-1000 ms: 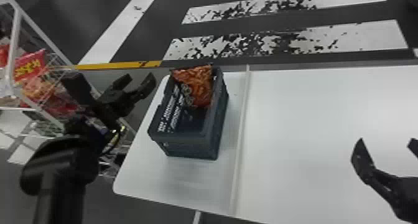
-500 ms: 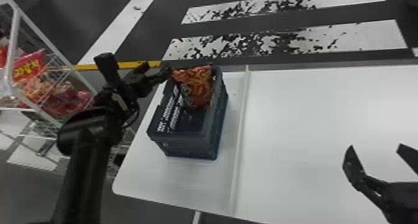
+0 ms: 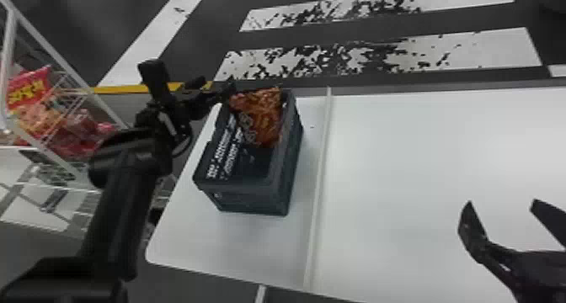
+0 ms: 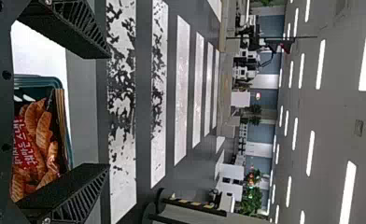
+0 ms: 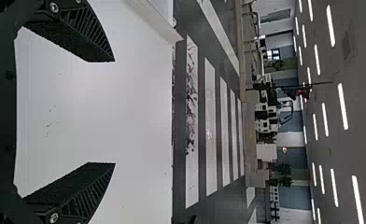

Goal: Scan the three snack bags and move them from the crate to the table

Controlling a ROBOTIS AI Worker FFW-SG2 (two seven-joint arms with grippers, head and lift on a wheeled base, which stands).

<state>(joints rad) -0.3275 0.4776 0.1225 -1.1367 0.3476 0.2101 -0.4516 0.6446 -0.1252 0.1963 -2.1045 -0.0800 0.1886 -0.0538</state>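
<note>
At the far left corner of the crate [image 3: 252, 199], the left end effector [image 4: 108, 111] has its 2 fingers wide apart, with nothing held. A snack bag [image 3: 261, 119] is inside the crate, at its far end. It lies to the right of the left end effector and a bit lower, so I think the next move is over to the right and then down. The bag's long side seems to run from the far rim down into the crate, back toward the robot. The left arm is the near arm. The right end effector [image 5: 113, 112] is wide and empty too, but it is over the right part of the desk [image 3: 421, 155], well apart from the bag. The bag is orange and brown, with crunchy food and a red patch on it. I can't tell if more bags are under it. The fingers could bump the rim.
</note>
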